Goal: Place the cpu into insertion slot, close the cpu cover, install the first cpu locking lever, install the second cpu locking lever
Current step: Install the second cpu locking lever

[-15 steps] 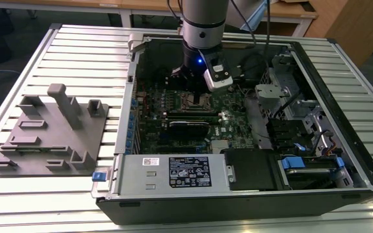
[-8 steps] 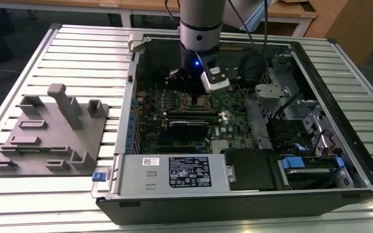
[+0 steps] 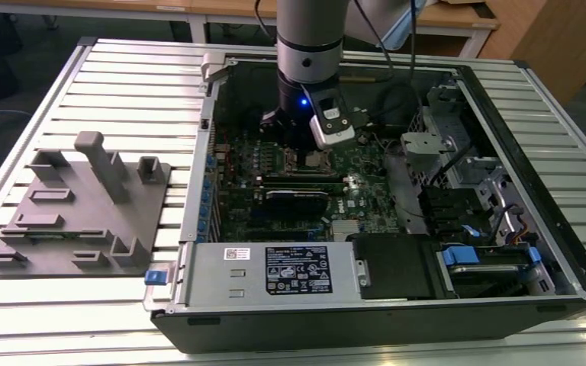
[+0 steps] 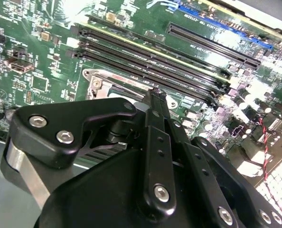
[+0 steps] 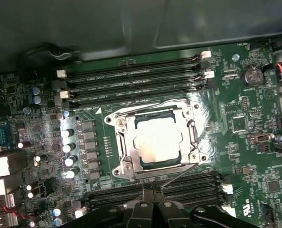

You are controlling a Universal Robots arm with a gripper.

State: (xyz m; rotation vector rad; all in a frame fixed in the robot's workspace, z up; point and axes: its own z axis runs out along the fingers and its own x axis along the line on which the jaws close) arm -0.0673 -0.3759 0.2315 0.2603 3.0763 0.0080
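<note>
Nearest the lens in both wrist views is the black gripper (image 5: 153,190), its two fingers (image 4: 155,111) pressed together to a narrow tip with nothing between them, hanging just above the motherboard (image 5: 236,142) at the near edge of the socket. Beyond that tip, in the first wrist view, the cpu (image 5: 157,142) already lies flat in the insertion slot (image 5: 126,142), its pale metal top square to the recess, and the cpu cover (image 5: 194,137) seems to be lying down around it as a silvery frame, though whether it is fully seated cannot be told. A thin locking lever (image 5: 176,175) runs slantwise along the near side of the frame, close to the fingertips, and looks unlatched; the far side shows another wire edge whose state is unclear. In the exterior view the arm (image 3: 308,46) reaches down into the open computer case (image 3: 537,229) on the slatted tabletop (image 3: 120,69), with a grey fixture block (image 3: 79,213) well apart on the exterior view's left. By my reading, placing the chip is done and the work stands at the first lever. That step calls for the closed tip to bear on the lever's end, press it down and guide it sideways under its catch without slipping onto the memory slots (image 5: 131,80) nearby.
</note>
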